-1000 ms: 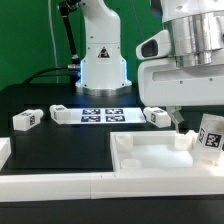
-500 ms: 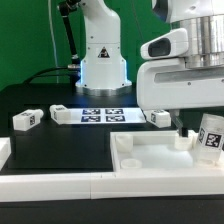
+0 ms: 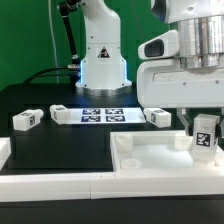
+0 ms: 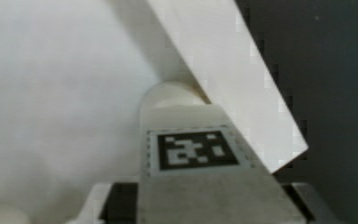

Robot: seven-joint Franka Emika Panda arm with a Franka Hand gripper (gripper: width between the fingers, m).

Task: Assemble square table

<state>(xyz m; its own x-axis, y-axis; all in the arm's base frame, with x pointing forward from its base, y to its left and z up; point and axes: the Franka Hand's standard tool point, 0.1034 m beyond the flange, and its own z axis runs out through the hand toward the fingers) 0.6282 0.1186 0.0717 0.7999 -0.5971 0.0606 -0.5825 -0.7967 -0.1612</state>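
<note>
The end effector [image 3: 203, 122] is clenched on a tagged table leg [image 3: 204, 137], held upright over the corner at the exterior view's right of the square tabletop [image 3: 150, 166] lying on the bench [image 3: 60, 150]; the next move probably calls for lowering and twisting it into that corner.

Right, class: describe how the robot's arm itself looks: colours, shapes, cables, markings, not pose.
The arm has a rounded white casing with a triangular warning mark on its base column. Black cables run behind it. The hand housing is white and boxy with rounded corners; the jaws look dark.
</note>
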